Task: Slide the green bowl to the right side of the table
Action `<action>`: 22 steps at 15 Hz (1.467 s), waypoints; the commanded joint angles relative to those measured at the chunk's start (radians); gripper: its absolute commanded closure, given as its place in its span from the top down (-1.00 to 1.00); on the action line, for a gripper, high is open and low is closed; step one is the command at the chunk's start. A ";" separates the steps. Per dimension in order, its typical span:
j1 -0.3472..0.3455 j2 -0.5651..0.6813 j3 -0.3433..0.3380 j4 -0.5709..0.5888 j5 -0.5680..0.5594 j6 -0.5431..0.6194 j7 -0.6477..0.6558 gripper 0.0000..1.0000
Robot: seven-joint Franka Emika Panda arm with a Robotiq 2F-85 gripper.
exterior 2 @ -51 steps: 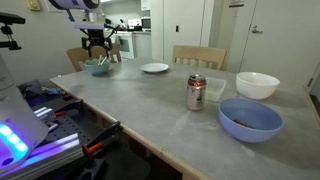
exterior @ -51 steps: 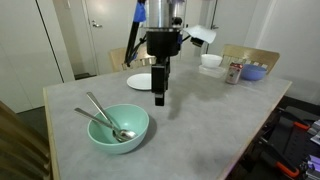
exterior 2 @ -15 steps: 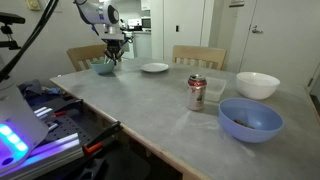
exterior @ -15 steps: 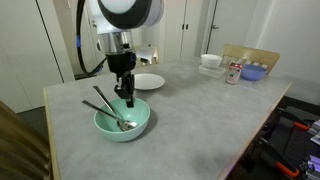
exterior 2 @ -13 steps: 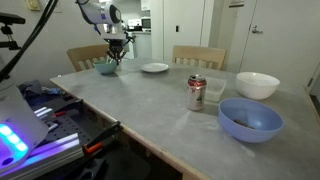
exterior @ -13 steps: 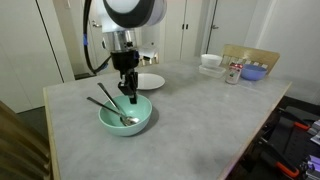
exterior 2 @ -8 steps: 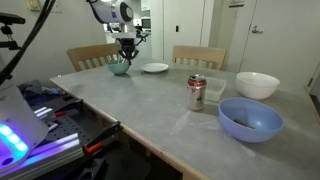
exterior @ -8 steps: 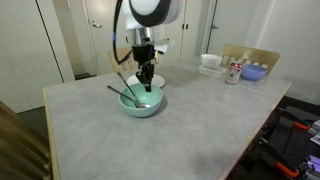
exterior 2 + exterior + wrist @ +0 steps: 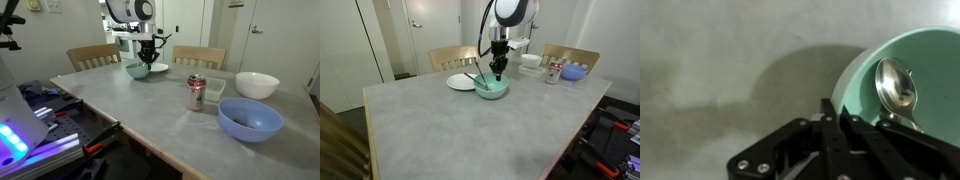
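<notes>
The mint-green bowl (image 9: 492, 90) (image 9: 135, 71) sits on the grey table (image 9: 440, 130) close beside a white plate (image 9: 460, 83). Metal spoons (image 9: 474, 77) lie in it, and one spoon bowl (image 9: 895, 82) shows in the wrist view. My gripper (image 9: 498, 76) (image 9: 146, 63) points straight down into the bowl. Its fingers are shut, with the bowl's rim held between them. In the wrist view the gripper (image 9: 835, 108) meets the green bowl (image 9: 930, 60) at its near rim, the tips pinching the wall.
A soda can (image 9: 196, 92), a white bowl (image 9: 257, 85) and a blue bowl (image 9: 250, 119) stand further along the table. The white plate (image 9: 158, 68) lies just behind the green bowl. Wooden chairs (image 9: 445, 60) line the far side.
The arm and the green bowl have travelled together across the table, from the near corner to a spot right beside the white plate. The fingers have closed.
</notes>
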 commanded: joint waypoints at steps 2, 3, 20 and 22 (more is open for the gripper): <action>-0.075 -0.128 -0.039 -0.195 0.084 0.163 0.062 -0.97; -0.091 -0.141 -0.046 -0.222 0.110 0.200 0.068 -0.97; -0.233 -0.189 0.080 -0.312 0.552 0.298 -0.019 -0.97; -0.231 -0.173 0.070 -0.292 0.547 0.305 -0.001 -0.97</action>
